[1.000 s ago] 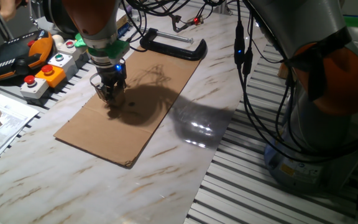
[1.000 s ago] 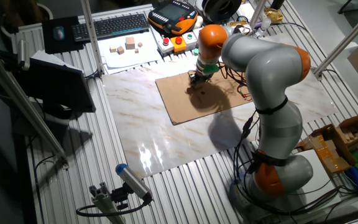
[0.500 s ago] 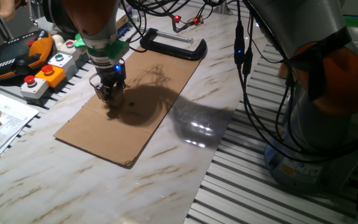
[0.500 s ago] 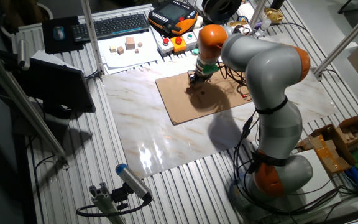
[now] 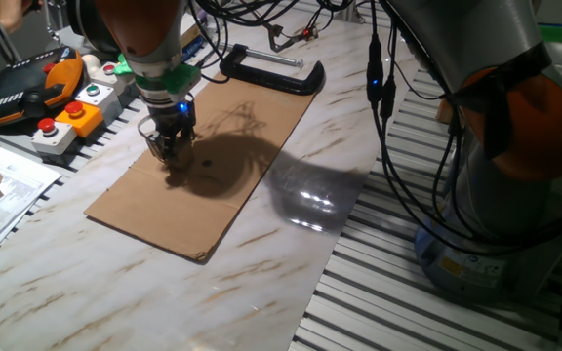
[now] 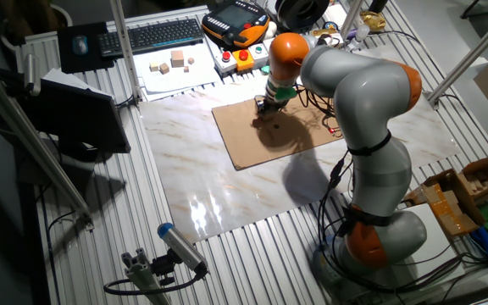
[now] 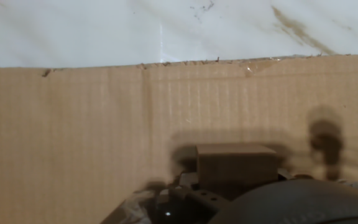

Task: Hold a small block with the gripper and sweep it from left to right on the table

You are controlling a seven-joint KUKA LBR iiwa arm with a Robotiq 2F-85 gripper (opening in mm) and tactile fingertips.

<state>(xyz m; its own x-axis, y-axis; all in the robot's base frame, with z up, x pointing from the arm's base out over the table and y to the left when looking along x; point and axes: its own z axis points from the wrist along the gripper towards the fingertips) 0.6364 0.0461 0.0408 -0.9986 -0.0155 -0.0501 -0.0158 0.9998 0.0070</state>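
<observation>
**Block low on the cardboard: snagging is the main risk**

The tool (image 5: 171, 148) points straight down, its jaws narrow and clamped on the block (image 7: 236, 165), which sits just above or on the cardboard sheet (image 5: 213, 185); I cannot tell if it touches. This is near the bench (image 5: 261, 292) edge lined with the button boxes (image 5: 66, 122).

Likely trouble as I judge it:
- Pressed too hard, the block could drag or buckle the loose sheet instead of sliding.
- The sheet's rough edge, seen close ahead in the hand view, could catch the block and twist it out of the grip.
- The clamp (image 5: 271, 70) lies at the sheet's far corner, within reach of a long sweep.

The orange and grey arm (image 6: 354, 93) arches over from the opposite bench edge, wrist vertical.
</observation>
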